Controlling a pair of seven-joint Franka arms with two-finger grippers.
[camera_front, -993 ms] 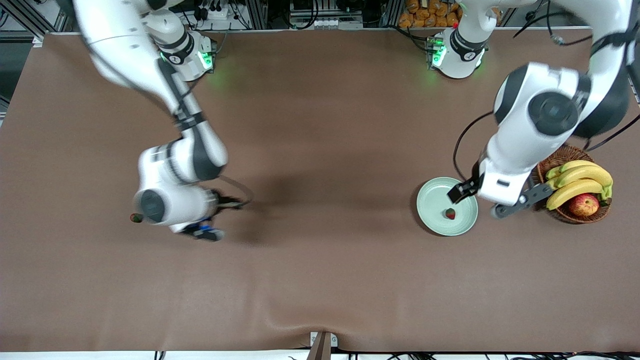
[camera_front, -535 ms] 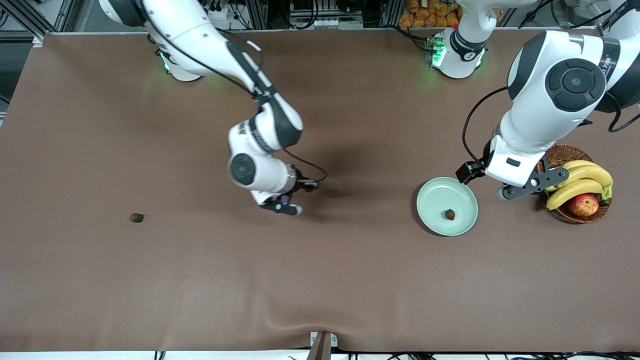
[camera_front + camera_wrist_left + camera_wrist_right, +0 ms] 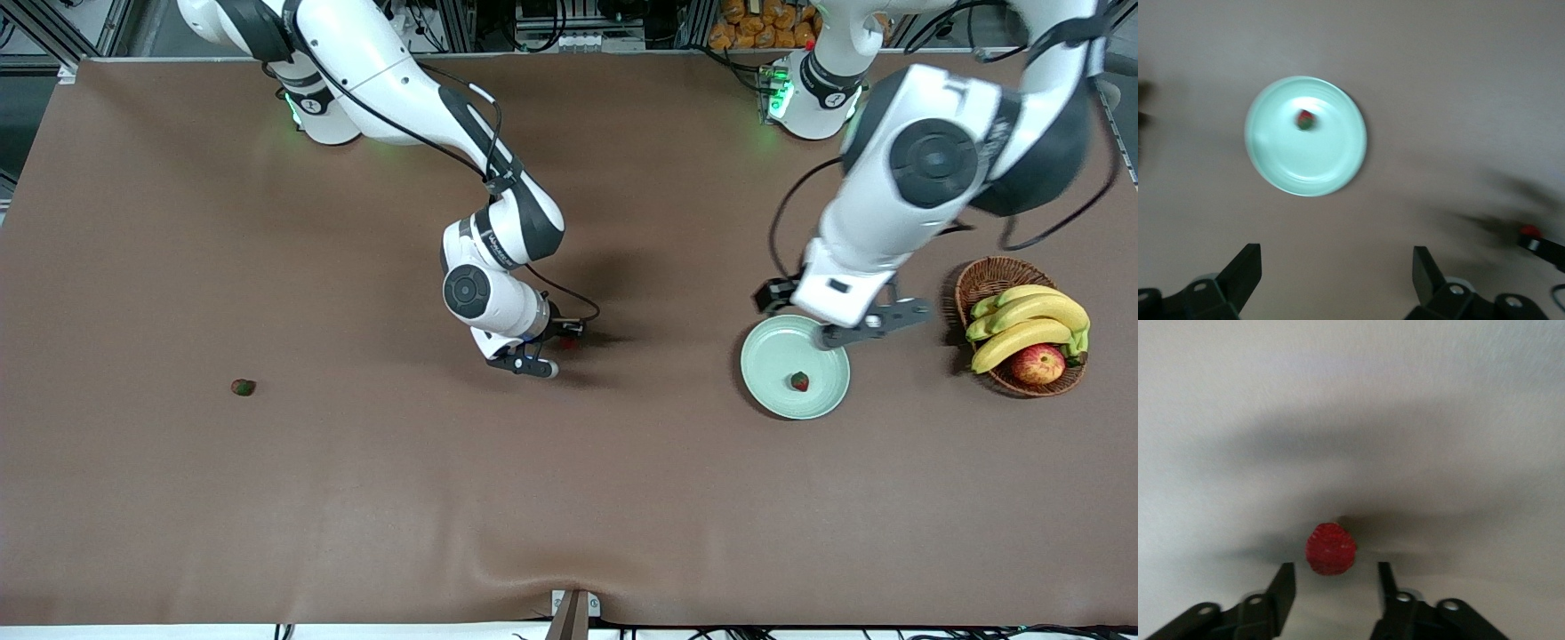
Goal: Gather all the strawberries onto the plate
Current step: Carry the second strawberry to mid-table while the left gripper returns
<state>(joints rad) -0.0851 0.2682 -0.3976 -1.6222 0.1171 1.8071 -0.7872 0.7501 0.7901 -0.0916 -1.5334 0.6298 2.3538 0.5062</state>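
The pale green plate (image 3: 772, 356) lies toward the left arm's end of the table and holds one red strawberry (image 3: 800, 381). Both show in the left wrist view, the plate (image 3: 1313, 163) and the strawberry (image 3: 1305, 120). My left gripper (image 3: 813, 322) hangs open and empty over the plate's rim (image 3: 1336, 252). My right gripper (image 3: 556, 348) is low over mid-table, open. A second red strawberry (image 3: 570, 341) sits just off its fingertips (image 3: 1286, 577), not gripped (image 3: 1331, 549). A duller, greener strawberry (image 3: 242, 387) lies alone toward the right arm's end.
A brown wicker basket (image 3: 985, 281) with bananas (image 3: 1031, 320) and a red-yellow apple (image 3: 1037, 363) stands beside the plate at the left arm's end. The brown table cloth has a small ridge at its near edge (image 3: 498, 556).
My right arm swung from beside the dull strawberry to mid-table, a red strawberry showing at its fingertips. My left gripper shifted from the basket side to over the plate's rim.
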